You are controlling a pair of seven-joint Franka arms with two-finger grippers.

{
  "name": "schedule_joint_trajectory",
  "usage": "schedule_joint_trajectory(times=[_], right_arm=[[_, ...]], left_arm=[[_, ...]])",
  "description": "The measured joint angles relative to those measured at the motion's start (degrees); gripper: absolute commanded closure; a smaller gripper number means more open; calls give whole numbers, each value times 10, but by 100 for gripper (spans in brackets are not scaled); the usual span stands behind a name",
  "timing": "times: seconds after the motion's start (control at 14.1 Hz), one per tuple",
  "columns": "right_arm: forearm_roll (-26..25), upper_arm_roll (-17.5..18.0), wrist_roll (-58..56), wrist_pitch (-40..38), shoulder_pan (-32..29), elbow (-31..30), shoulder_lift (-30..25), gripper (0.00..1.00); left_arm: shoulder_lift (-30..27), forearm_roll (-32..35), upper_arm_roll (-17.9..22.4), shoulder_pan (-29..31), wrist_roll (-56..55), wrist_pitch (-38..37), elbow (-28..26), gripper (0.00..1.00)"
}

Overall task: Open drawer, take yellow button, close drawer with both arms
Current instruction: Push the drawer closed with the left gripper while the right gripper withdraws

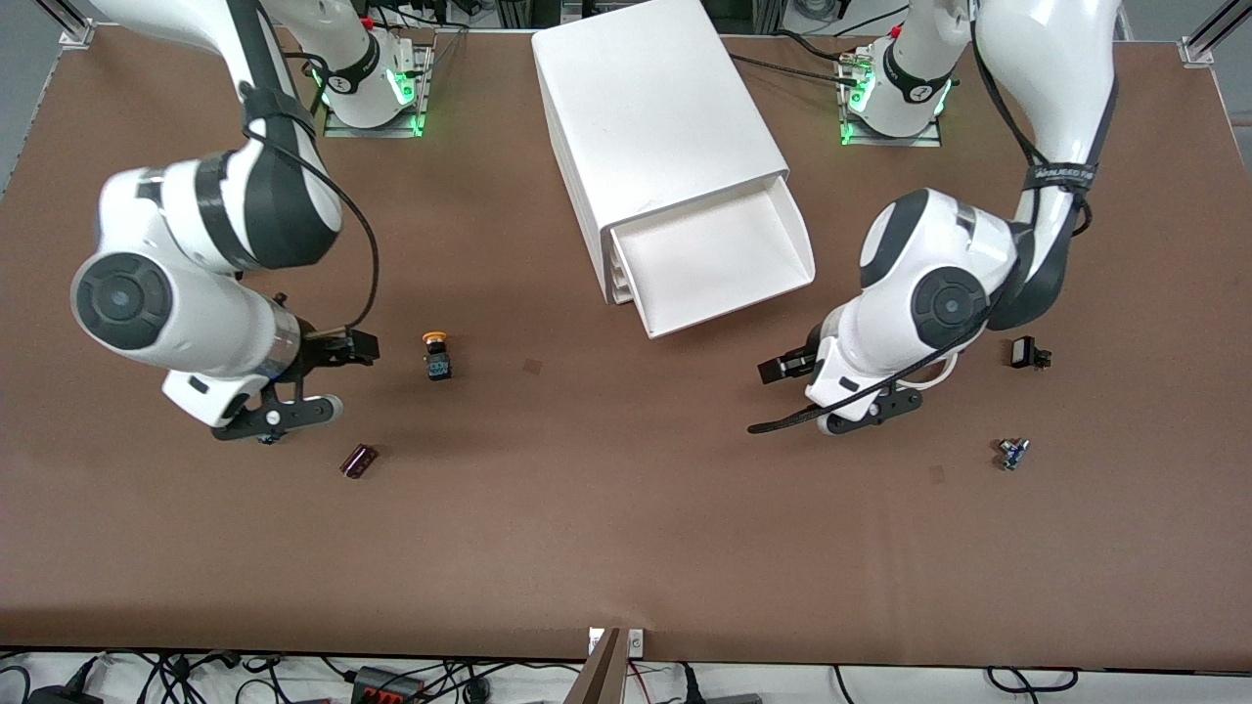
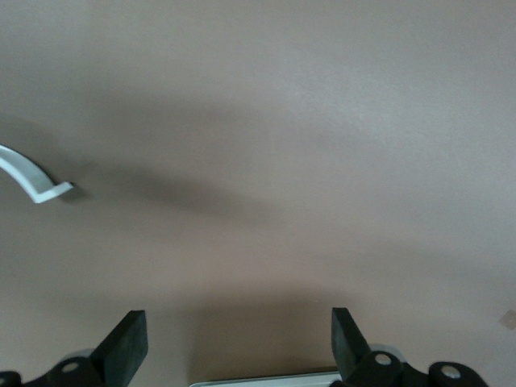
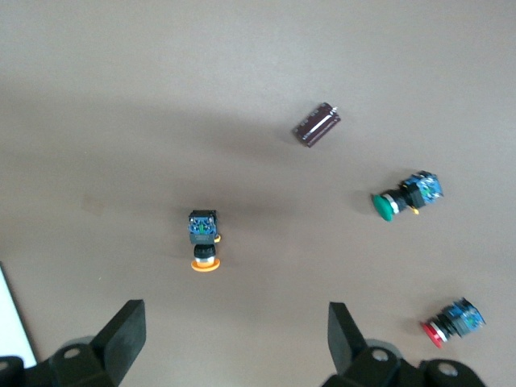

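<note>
The yellow-orange-capped button (image 1: 437,355) lies on the brown table, nearer the front camera than the cabinet and toward the right arm's end. It also shows in the right wrist view (image 3: 204,240). The white cabinet's drawer (image 1: 797,230) is pulled out and looks empty. My right gripper (image 1: 318,379) hangs open and empty above the table beside the button; in its own view (image 3: 234,339) the button lies just ahead of the fingertips. My left gripper (image 1: 817,391) hovers open and empty over bare table by the drawer's corner; its wrist view (image 2: 238,347) shows a white drawer corner (image 2: 32,181).
A dark cylindrical part (image 1: 359,461) lies near the right gripper, also in the right wrist view (image 3: 316,125). A green-capped button (image 3: 403,196) and a red-capped button (image 3: 453,320) lie there too, hidden under the arm in the front view. Two small parts (image 1: 1025,352) (image 1: 1012,453) lie toward the left arm's end.
</note>
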Motion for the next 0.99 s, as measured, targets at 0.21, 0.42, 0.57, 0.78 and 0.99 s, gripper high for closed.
schedule_joint_trajectory(times=[0.21, 0.42, 0.57, 0.78, 0.99], right_arm=[[0, -19, 0, -11, -1, 9, -21, 0], [0, -45, -1, -11, -2, 12, -35, 0], [0, -58, -1, -11, -4, 23, -37, 0], [7, -67, -1, -11, -18, 31, -43, 0], [17, -66, -1, -11, -43, 33, -56, 0]], left_arm=[[7, 0, -4, -36, -36, 14, -21, 0], [5, 0, -7, -67, -69, 20, -39, 0], [-2, 0, -12, -73, -74, 20, -48, 0], [-17, 0, -39, -71, -76, 20, -69, 0], [-24, 0, -71, -70, -82, 19, -81, 0]])
